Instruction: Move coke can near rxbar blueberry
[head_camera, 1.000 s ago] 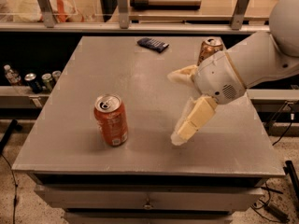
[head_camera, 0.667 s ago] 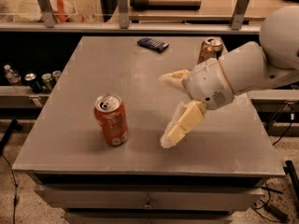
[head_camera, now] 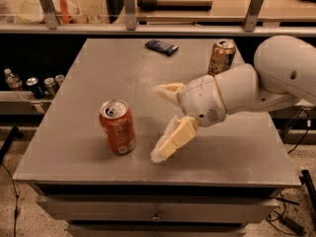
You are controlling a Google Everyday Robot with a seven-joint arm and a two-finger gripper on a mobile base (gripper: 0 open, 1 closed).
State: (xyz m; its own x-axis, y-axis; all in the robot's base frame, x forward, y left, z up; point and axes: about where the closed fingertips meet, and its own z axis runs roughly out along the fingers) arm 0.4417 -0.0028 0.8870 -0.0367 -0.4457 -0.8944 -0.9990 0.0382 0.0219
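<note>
The hand [head_camera: 156, 123] hangs low over the front half of the counter [head_camera: 89, 78]. Its two pale fingers [head_camera: 174, 138] are spread wide, one pointing left and the other slanting down toward the front edge. Nothing is held between them. Whether the lower fingertip touches the surface cannot be told.

Behind the hand, to its right, a thick white arm [head_camera: 247, 90] runs off the right side of the view.

Just to the left of the hand, and apart from both fingers, the red soda can [head_camera: 117, 127] stands upright with its silver top and pull tab showing. It is level with the gap between the fingers.

Beyond the arm, near the back right corner of the counter, a tan and white can [head_camera: 220, 57] stands upright. Well beyond the hand, close to the back edge, the blue snack bar [head_camera: 161, 47] lies flat. It is far from the red soda can.

Far left of the hand, off the counter, a low shelf [head_camera: 19, 105] holds a few small cans and a bottle.
</note>
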